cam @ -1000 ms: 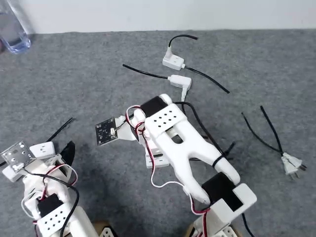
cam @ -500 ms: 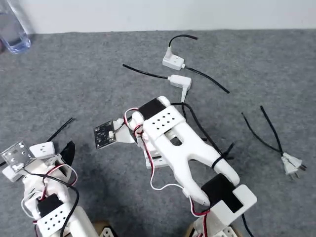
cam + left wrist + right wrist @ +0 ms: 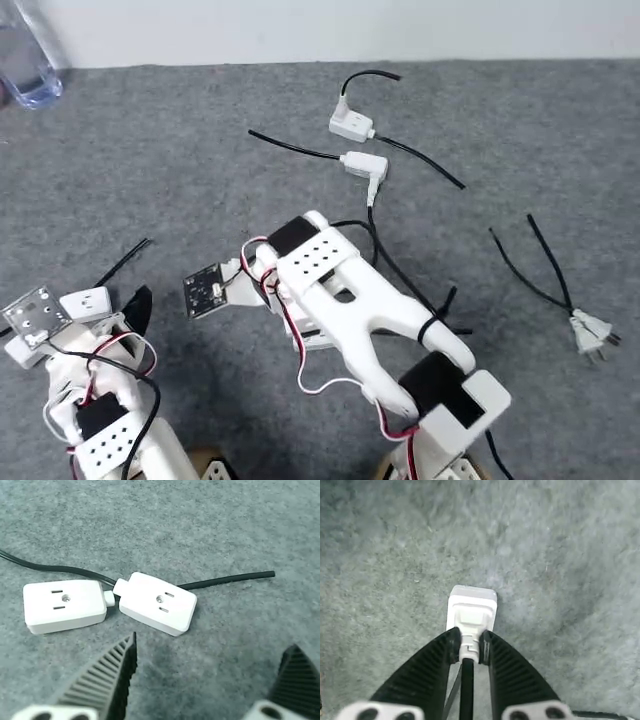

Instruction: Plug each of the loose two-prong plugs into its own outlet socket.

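Observation:
Two white outlet sockets, one (image 3: 65, 605) beside the other (image 3: 157, 602), lie on the grey carpet with black cables. My left gripper (image 3: 212, 647) hangs open just short of them, nothing between its fingers. In the high view one socket (image 3: 85, 300) lies by that gripper's black finger (image 3: 135, 308). My right gripper (image 3: 470, 642) is shut on a white two-prong plug (image 3: 471, 605), its black cable running back between the fingers; the plug's tip is in another white outlet socket. A loose two-prong plug (image 3: 590, 335) lies at the right.
Two more white connector pieces (image 3: 350, 125) (image 3: 365, 165) with black cables lie at the far middle. A clear bottle (image 3: 25, 55) stands at the far left corner. The right arm's cable (image 3: 400, 270) trails beside that arm.
The right arm has moved left and nearer with the plug in its gripper, dragging its cable along. The left arm has kept still.

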You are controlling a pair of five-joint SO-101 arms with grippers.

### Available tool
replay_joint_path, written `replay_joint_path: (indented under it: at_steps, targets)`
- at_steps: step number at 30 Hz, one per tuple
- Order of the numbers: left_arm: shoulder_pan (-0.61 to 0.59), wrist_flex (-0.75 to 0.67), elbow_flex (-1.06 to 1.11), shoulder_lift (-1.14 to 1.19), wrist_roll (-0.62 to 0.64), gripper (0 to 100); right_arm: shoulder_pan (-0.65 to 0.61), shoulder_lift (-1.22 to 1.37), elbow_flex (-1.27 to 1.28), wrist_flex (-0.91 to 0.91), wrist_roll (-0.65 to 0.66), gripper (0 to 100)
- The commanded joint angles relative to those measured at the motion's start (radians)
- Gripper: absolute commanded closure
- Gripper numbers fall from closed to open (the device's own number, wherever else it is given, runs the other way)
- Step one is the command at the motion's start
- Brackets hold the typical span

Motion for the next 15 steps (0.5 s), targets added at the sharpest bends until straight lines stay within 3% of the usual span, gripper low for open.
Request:
replay_joint_path:
  at_steps: [1,15]
  targets:
    - [0.005,0.002,-0.018,-0.009,-0.006,58,-0.007,0.053,0.051,-0.054,-0.012,99.1]
    - [0.005,0.002,-0.018,-0.009,-0.006,58,0.004,0.193,0.055,-0.104,-0.012,99.1]
